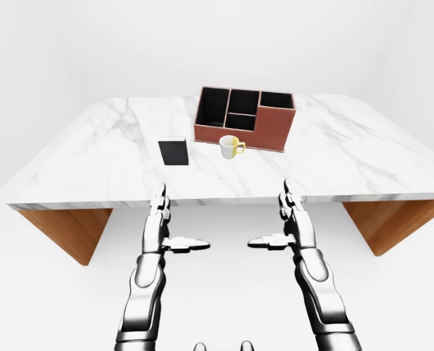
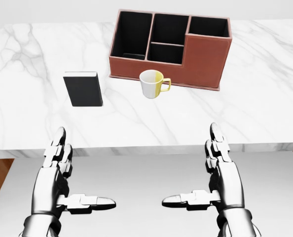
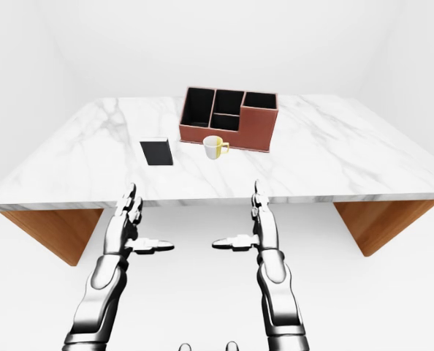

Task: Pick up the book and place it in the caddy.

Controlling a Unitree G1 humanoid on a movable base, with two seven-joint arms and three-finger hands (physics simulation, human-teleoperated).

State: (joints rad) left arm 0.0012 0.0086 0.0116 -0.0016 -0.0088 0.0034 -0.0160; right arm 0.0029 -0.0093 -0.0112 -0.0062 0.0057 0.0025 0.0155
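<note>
Two robot hands hang below the near edge of the marble surface (image 2: 265,94), and neither touches anything. The left robot hand (image 2: 62,173) and the right robot hand (image 2: 218,168) both have their fingers spread, pointing up toward the surface, with the thumbs turned inward toward each other. They are empty, probably because the reach has not begun.

The book (image 2: 83,89) stands upright on the surface, left of the middle, nearer to the left robot hand, so that hand seems the natural one for the pick. Its dark cover faces the robot, and it is well apart from the edge, so a grasp will probably have to come from above or take it by its sides.

The caddy (image 2: 205,59) stands farther away and to the right of the book. It is open at the top, with several dark compartments; the tall one at the left looks wide enough for the book. A white mug (image 2: 151,84) stands just beside the caddy's near wall, between the book and the caddy, and a low carry could knock it.
</note>
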